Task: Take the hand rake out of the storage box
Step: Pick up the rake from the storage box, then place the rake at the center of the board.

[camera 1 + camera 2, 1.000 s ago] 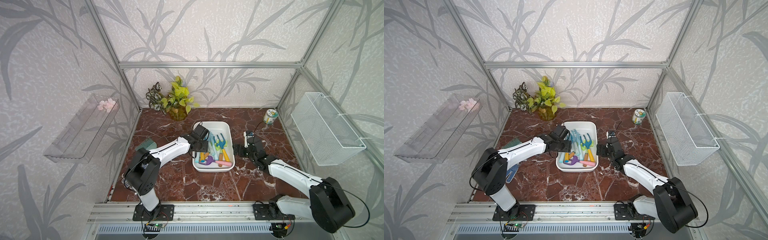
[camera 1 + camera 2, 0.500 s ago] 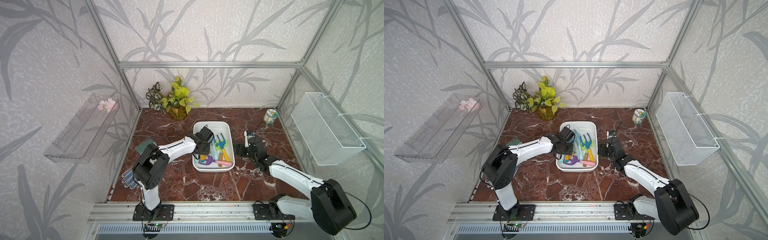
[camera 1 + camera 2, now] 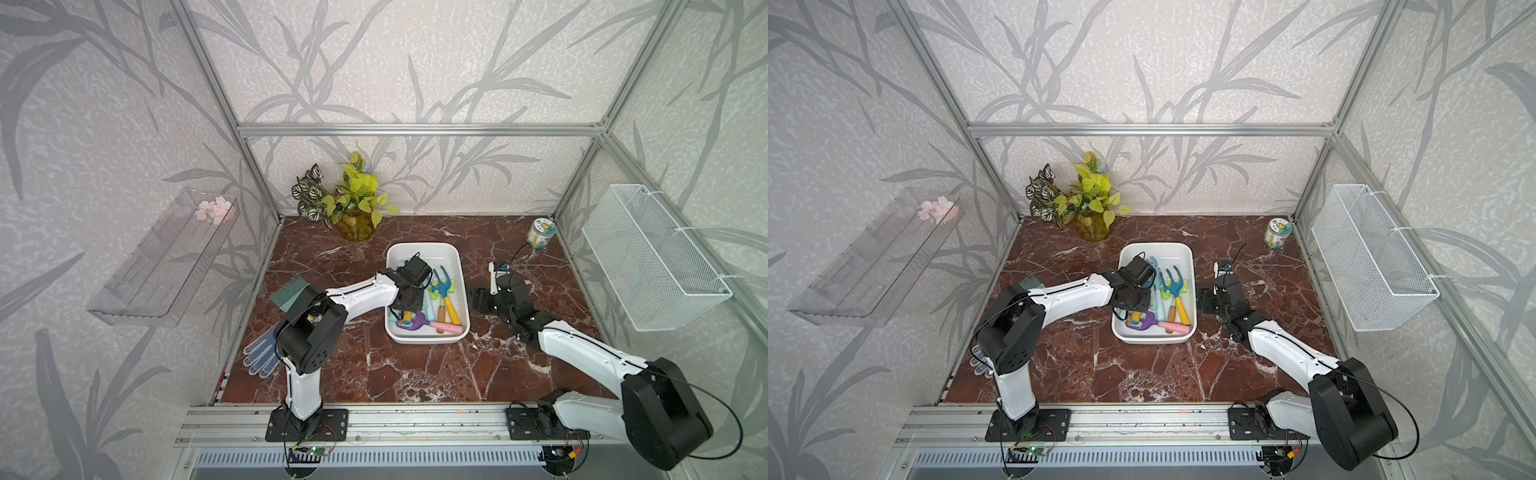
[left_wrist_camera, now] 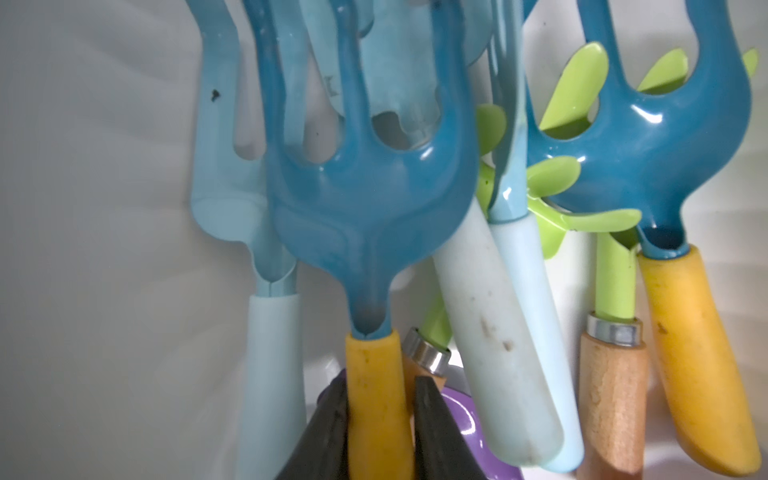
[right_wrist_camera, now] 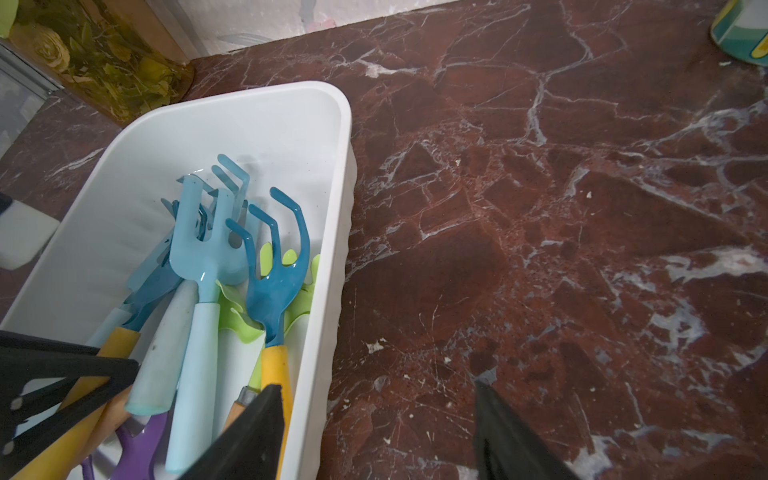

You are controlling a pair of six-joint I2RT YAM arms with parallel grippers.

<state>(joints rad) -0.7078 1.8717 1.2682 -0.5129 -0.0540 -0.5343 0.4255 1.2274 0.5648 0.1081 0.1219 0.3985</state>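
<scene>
The white storage box (image 3: pixel 424 247) (image 3: pixel 1157 247) sits mid-table with several small garden tools lying in it. The hand rake (image 4: pixel 365 187) has a blue pronged head and a yellow handle. My left gripper (image 4: pixel 380 386) is shut on that handle, low in the box's near-left part (image 3: pixel 402 313) (image 3: pixel 1128 308). A second blue pronged tool (image 5: pixel 277 266) with a yellow handle lies by the right wall. My right gripper (image 5: pixel 376 386) (image 3: pixel 478 300) is open at the box's right rim (image 5: pixel 345 166). Both fingers are over the marble.
A potted plant (image 3: pixel 357 220) stands at the back and a small jar (image 3: pixel 540 232) at the back right. A wire basket (image 3: pixel 652 257) hangs on the right wall and a clear tray (image 3: pixel 162 257) on the left. A glove (image 3: pixel 262 353) and a green brush (image 3: pixel 291 291) lie left of the box.
My left gripper reached deeper into the box and closed on the yellow handle. My right gripper narrowed.
</scene>
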